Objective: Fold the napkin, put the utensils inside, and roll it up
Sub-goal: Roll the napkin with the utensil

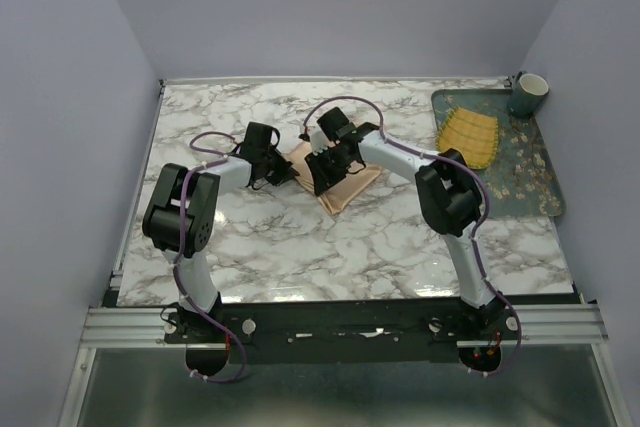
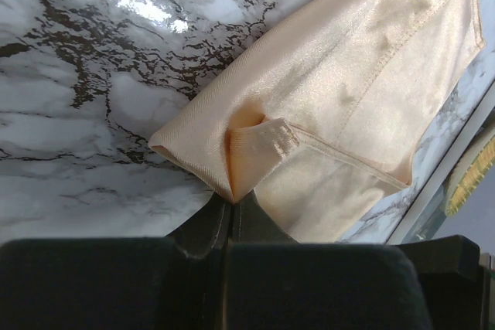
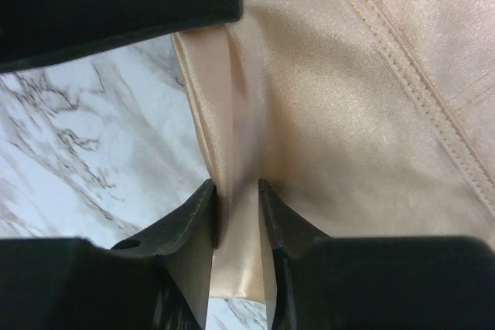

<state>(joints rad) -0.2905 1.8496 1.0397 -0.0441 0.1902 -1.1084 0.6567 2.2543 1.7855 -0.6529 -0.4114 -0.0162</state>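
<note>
Thin, soft, likely slippery napkin (image 1: 348, 192) mid-frame; left hand (image 2: 232, 205) pinches its corner; right hand (image 3: 234, 210) slightly parted around a fold; hems grip best.

Marble worktop (image 1: 300, 247), closed in by pale lilac walls on three sides. The peach napkin (image 1: 352, 187) lay folded near the centre, one corner pointing toward the near edge. The left tool (image 1: 284, 171) was at its left corner. The right tool (image 1: 322, 173) sat low over its middle and hid much of the cloth. The two tools were close together, and their jaws were not readable from above. Far right: a grey-green speckled tray (image 1: 530, 177) held a yellow cloth (image 1: 468, 137) at its left end, with a dark mug (image 1: 527, 94) at its far corner. Purple cables ran along both arms.
</note>
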